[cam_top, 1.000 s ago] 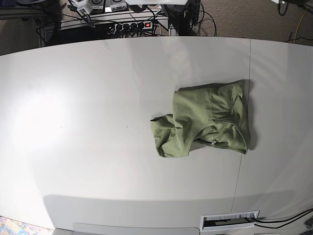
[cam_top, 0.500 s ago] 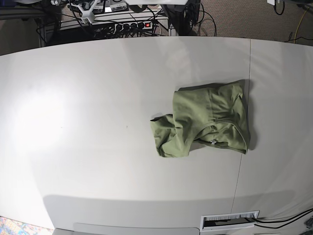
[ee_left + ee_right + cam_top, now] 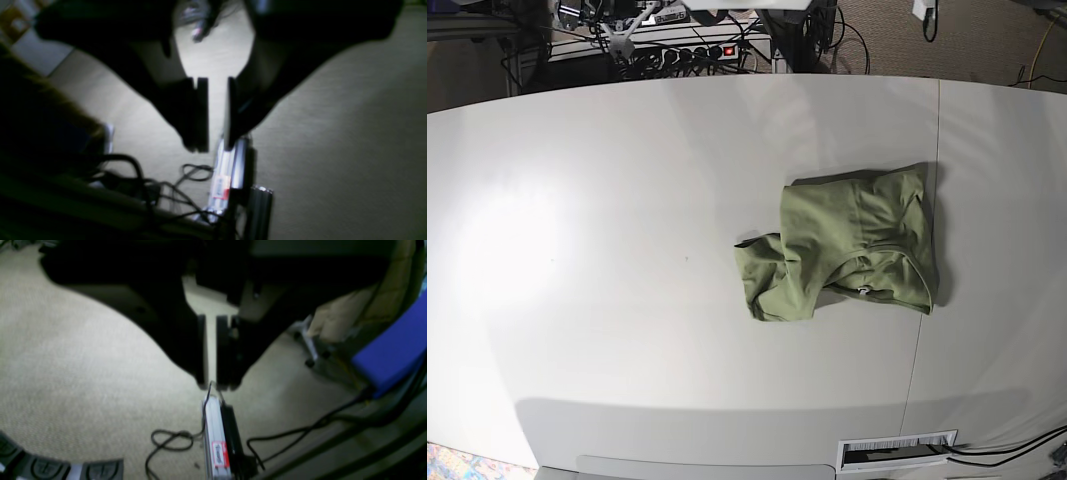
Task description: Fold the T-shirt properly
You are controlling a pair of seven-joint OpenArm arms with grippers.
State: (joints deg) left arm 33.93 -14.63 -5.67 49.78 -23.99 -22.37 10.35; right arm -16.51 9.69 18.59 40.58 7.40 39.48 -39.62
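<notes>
The olive-green T-shirt [image 3: 847,250] lies crumpled in a loose, partly folded heap on the white table [image 3: 627,250], right of centre, with a sleeve lump at its lower left. Neither gripper is over it. In the left wrist view, my left gripper [image 3: 217,148] hangs above carpet with its jaws a little apart and nothing between them. My right gripper [image 3: 210,386] also hangs over carpet, showing a narrower empty gap. In the base view only small white arm parts [image 3: 924,10] show at the top edge.
A table seam [image 3: 932,200] runs front to back just right of the shirt. A cable slot [image 3: 897,450] sits at the front edge. Behind the table are a power strip [image 3: 697,50] and tangled cables. Below the grippers lie loose cables [image 3: 170,440] and a blue object [image 3: 393,353].
The shirt has not moved. White arm parts at the top edge of the base view have shifted, and one now shows at the top right.
</notes>
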